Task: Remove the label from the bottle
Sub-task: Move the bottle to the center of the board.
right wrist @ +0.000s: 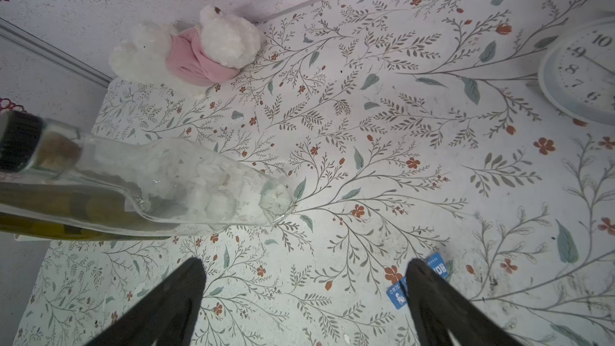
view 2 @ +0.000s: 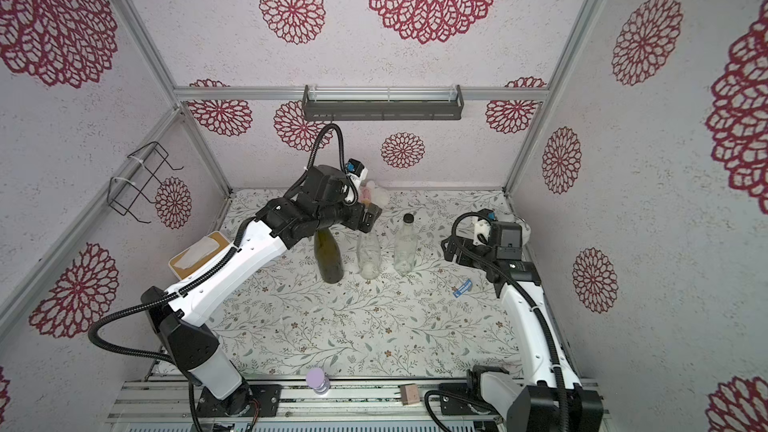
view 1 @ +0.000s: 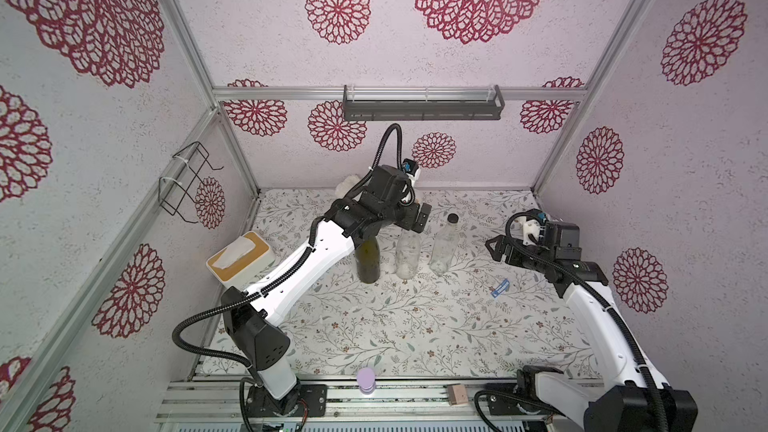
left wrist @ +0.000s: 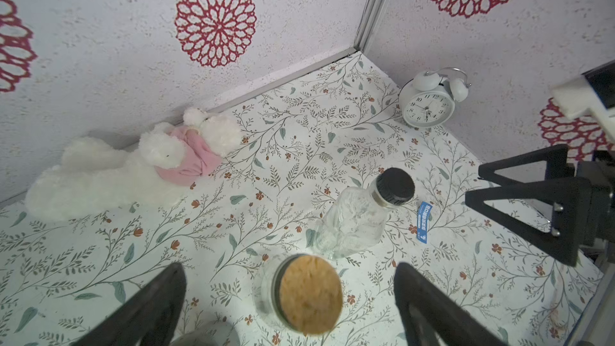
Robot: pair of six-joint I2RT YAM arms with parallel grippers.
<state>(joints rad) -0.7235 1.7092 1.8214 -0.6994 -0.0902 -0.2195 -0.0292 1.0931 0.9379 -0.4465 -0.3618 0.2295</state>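
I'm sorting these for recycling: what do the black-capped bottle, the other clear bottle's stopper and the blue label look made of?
Black-capped bottle: likely clear glass, glossy; see-through with sharp highlights, though plastic isn't excluded. Stopper: cork, matte; tan and grainy. Blue label: thin printed paper or film; lies flat, white lettering.

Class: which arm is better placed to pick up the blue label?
Probably right: the right gripper, jaws open, hangs near the blue label; the left gripper sits over the cork-stoppered bottle, farther off.
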